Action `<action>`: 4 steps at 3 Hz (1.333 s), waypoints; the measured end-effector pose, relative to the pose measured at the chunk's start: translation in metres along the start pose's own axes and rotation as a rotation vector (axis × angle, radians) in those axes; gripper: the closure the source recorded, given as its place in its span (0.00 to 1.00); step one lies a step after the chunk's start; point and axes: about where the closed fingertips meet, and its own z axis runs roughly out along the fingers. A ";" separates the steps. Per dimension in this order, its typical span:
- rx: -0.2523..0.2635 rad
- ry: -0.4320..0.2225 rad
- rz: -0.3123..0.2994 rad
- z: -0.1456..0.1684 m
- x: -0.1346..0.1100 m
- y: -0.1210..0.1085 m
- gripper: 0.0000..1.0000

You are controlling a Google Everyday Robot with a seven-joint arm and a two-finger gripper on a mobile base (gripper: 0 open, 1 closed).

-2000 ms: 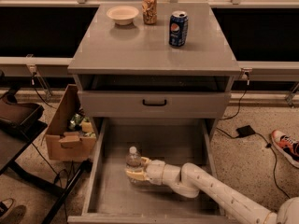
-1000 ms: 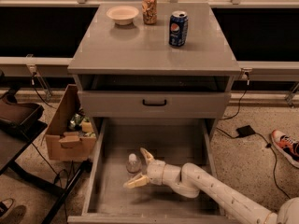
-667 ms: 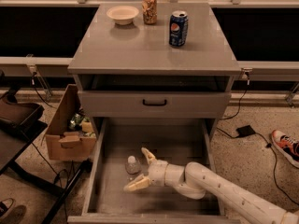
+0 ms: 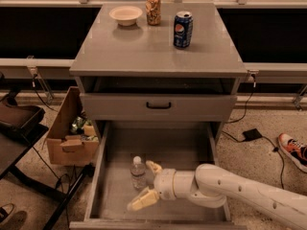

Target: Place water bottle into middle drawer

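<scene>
1. The water bottle [image 4: 138,173] is seen standing upright on the floor of the middle drawer [image 4: 184,150]
2. The gripper [image 4: 148,183] is held just beside it, fingers spread apart, nothing grasped

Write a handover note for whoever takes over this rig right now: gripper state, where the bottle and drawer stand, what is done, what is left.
Gripper: open, low inside the middle drawer, fingers spread wide beside the water bottle, not closed on it.
Water bottle: upright on the drawer floor, left of centre.
Done: the bottle stands in the drawer, unclamped.
Left: draw the arm out, probably slowly, so a finger does not tip the bottle. The drawer is pulled out.
</scene>
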 end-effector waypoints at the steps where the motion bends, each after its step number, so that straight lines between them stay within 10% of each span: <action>1: -0.044 0.141 0.119 -0.020 -0.001 0.059 0.00; 2: -0.006 0.247 0.152 -0.042 -0.013 0.096 0.00; 4: 0.061 0.277 0.085 -0.049 -0.027 0.083 0.00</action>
